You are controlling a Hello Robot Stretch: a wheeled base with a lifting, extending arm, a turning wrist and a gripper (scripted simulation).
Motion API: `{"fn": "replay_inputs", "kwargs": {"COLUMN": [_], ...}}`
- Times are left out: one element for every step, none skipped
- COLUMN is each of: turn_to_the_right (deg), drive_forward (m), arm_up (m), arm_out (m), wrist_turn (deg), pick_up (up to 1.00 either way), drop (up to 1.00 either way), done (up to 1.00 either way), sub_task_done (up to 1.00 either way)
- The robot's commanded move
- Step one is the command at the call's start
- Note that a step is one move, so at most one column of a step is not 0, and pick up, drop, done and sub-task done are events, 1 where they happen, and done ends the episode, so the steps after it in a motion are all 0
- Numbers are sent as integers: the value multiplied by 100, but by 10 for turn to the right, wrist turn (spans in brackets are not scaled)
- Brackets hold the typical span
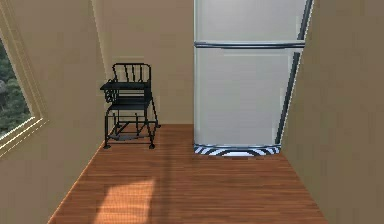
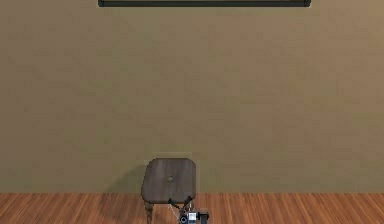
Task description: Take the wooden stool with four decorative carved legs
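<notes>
Since the stool (image 2: 170, 178) stands right at/behind the gripper (image 2: 186, 212) at the arm side view's bottom edge, can't tell if the gripper has hold of anything or is free; no read on its state from these frames. Stool loc: on the wood floor (image 2: 60, 208), just left of mid-frame, close in front of the beige wall (image 2: 200, 90), upright, dark brown rounded seat seen from above, one leg (image 2: 150, 214) visible under the seat's left corner; carving too small to confirm. Handling est.: solid wood, so rigid, not fragile, prob heavy-ish for a small gripper, and an off-centre grab would likely let it tilt. Seat top looks smooth, likely slick; better bet is the seat rim or a leg near its top, where a carved profile should resist slip. Farther up that wall, a dark horizontal bar (image 2: 200, 3) at the top edge, can't ID. Views differ: arm side view gives stool + gripper; forward view gives the room ahead: window (image 1: 12, 100) at near left, then a black high chair (image 1: 130, 100) in the far corner, tall white fridge (image 1: 245, 90) beside it w/ a striped strip (image 1: 236, 151) at its foot. That chair isn't the target.
</notes>
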Motion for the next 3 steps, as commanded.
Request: {"fn": "replay_inputs", "kwargs": {"turn_to_the_right": [0, 0, 0], "drive_forward": [0, 0, 0], "arm_up": [0, 10, 0], "arm_out": [0, 0, 0], "wrist_turn": [0, 0, 0], "pick_up": [100, 0, 0], "drop": [0, 0, 0], "done": [0, 0, 100], "sub_task_done": [0, 0, 0]}}
